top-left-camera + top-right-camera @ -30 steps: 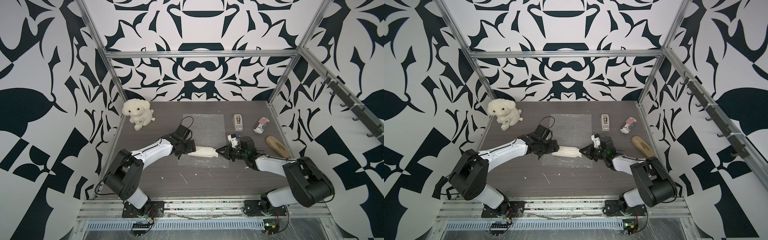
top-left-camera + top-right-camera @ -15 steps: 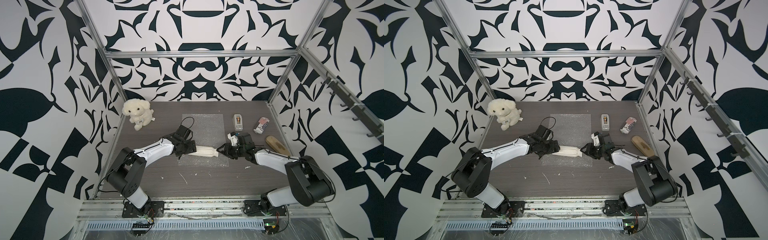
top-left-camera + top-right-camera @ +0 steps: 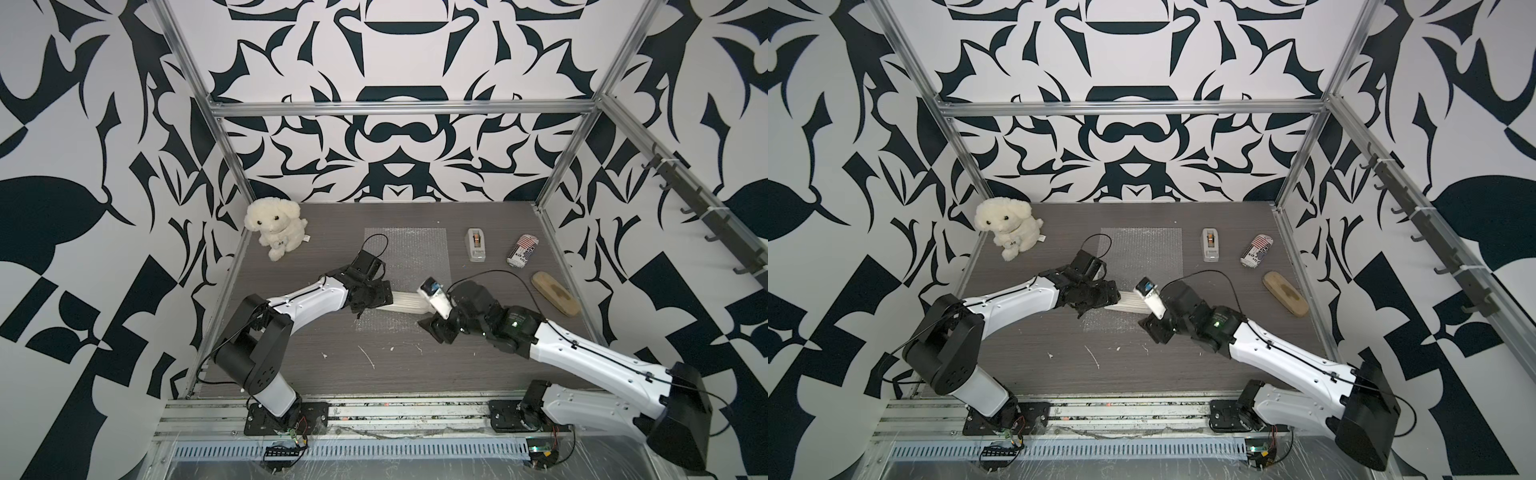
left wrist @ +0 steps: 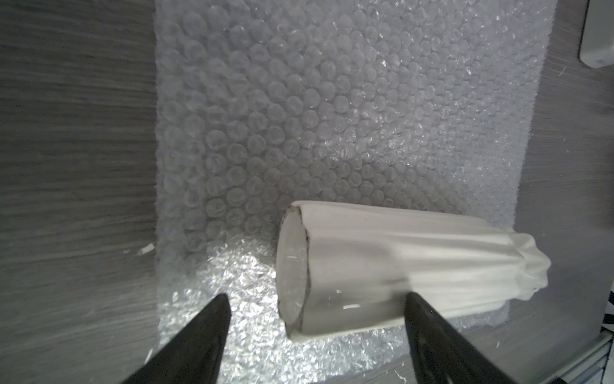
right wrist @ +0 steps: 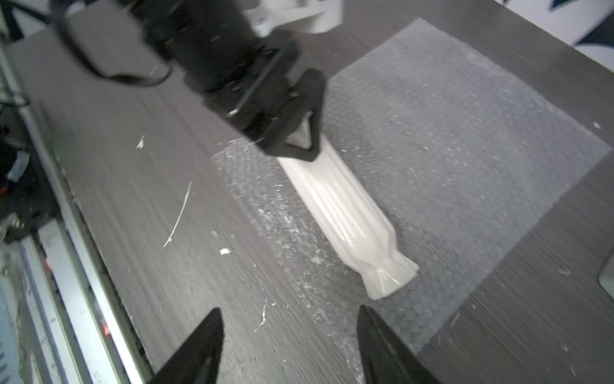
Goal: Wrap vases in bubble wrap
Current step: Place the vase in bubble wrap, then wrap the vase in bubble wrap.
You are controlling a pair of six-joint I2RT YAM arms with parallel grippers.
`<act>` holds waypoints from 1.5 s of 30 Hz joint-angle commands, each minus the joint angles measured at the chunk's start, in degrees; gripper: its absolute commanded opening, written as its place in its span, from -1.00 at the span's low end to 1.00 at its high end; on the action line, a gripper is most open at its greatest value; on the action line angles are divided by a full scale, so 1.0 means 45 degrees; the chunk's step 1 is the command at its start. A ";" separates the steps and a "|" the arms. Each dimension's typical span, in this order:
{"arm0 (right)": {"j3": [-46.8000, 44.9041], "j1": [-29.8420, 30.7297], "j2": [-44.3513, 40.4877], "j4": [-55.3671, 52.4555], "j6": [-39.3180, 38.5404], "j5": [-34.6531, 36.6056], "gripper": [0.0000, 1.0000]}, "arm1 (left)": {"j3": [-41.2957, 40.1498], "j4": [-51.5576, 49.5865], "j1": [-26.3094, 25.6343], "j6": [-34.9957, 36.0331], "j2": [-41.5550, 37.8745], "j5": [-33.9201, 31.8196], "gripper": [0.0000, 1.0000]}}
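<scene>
The cream ribbed vase (image 3: 405,305) (image 3: 1129,307) lies on its side across the near end of the bubble wrap (image 3: 409,253) (image 3: 1142,249), which lies flat on the table. My left gripper (image 3: 376,297) (image 4: 315,296) is open, and the vase's flat base end (image 4: 349,266) lies between its fingers. One finger stands clear of the vase. My right gripper (image 3: 436,326) (image 5: 289,309) is open and holds nothing. It hovers just short of the vase's scalloped rim (image 5: 388,276), over the sheet's near corner (image 5: 448,133).
A plush dog (image 3: 276,226) sits at the back left. A grey tape dispenser (image 3: 476,245), a printed can (image 3: 523,249) and a wooden brush (image 3: 555,293) lie at the back right. White scraps (image 3: 368,357) dot the table in front of the sheet.
My right gripper has gone from shut to open and drawn back a little toward the front, off the vase's rim end. The left arm and the vase have stayed put.
</scene>
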 commanded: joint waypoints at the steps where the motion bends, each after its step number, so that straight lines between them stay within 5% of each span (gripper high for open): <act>1: -0.1098 0.0669 0.0151 0.0863 -0.4556 0.1722 0.24 | -0.0323 -0.0439 0.0008 0.0090 0.0490 -0.0123 0.68; 19: -0.2076 0.1482 0.4659 0.5515 -0.6971 0.2823 0.03 | -0.0442 -0.0183 0.0010 0.0041 0.0497 0.0039 0.68; 27: -0.2073 0.1504 0.6119 0.7058 -0.7790 0.4429 -0.49 | -0.0391 -0.0162 0.0018 0.0065 0.0611 0.0034 0.68; 32: -0.1955 0.1504 0.5846 0.7672 -0.7911 0.4796 -1.00 | -0.0347 -0.0230 0.0017 0.0104 0.0506 -0.0062 0.68; 45: -0.1407 0.1141 0.5101 0.7394 -0.7390 0.4607 -1.00 | 0.0610 -0.1156 0.0018 0.0782 0.0648 -0.0842 0.68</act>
